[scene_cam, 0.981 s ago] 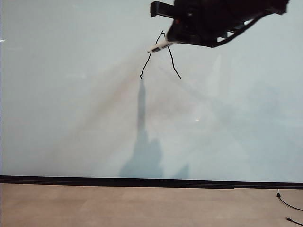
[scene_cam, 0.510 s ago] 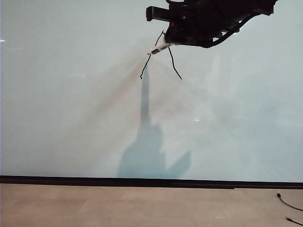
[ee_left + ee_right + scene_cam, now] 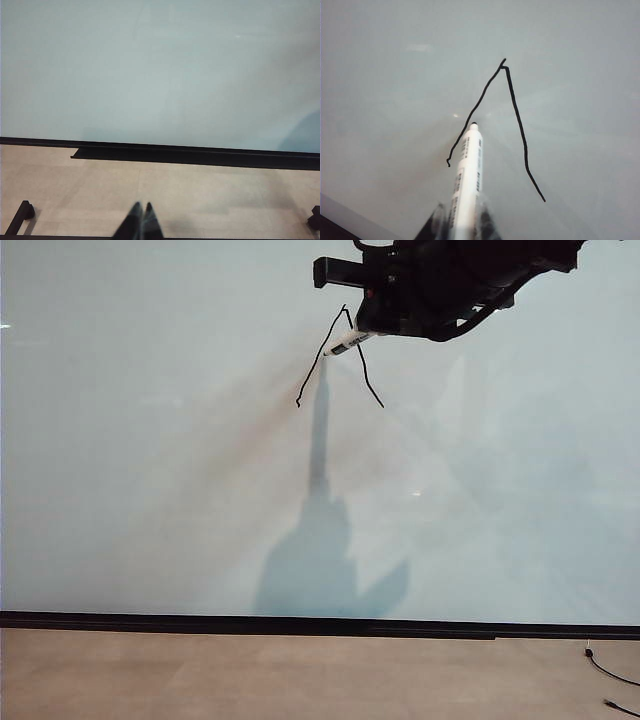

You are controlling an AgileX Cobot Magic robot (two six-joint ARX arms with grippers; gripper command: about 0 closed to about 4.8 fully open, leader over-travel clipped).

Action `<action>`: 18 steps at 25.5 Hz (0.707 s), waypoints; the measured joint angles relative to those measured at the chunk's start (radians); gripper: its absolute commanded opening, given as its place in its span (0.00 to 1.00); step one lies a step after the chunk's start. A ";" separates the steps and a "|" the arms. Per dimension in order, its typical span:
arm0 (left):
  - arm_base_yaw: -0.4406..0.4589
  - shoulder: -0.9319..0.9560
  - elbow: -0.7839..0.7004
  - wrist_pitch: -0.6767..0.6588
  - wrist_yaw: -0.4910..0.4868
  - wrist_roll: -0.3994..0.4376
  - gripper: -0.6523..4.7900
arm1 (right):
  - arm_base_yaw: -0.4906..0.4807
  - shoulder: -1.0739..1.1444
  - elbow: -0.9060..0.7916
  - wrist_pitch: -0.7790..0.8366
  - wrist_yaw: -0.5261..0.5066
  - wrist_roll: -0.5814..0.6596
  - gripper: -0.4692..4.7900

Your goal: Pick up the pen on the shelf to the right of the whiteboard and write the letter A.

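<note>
My right gripper (image 3: 462, 225) is clamping the pen (image 3: 466, 175), its jaws pinched nearly together on the white barrel. In the exterior view I am seeing that gripper (image 3: 372, 328) up high on the right, the pen (image 3: 345, 341) sticking out of it down and to the left. From the wrist camera, the dark tip is sitting just inside the A's (image 3: 507, 125) left stroke, about halfway along it; I cannot tell whether it is touching the board (image 3: 395, 100). The A (image 3: 340, 360) is showing two slanted strokes joined at a peak, with no crossbar. The pen and arm are throwing a shadow down the board (image 3: 150, 490) below the claw.

My left gripper (image 3: 140, 222) is hanging low over the tan floor (image 3: 200, 195), well away from the writing, its fingers pressed together on nothing.
</note>
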 measured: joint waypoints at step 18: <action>0.000 0.000 0.000 0.000 0.000 0.000 0.11 | 0.005 -0.001 0.000 -0.001 0.045 0.000 0.07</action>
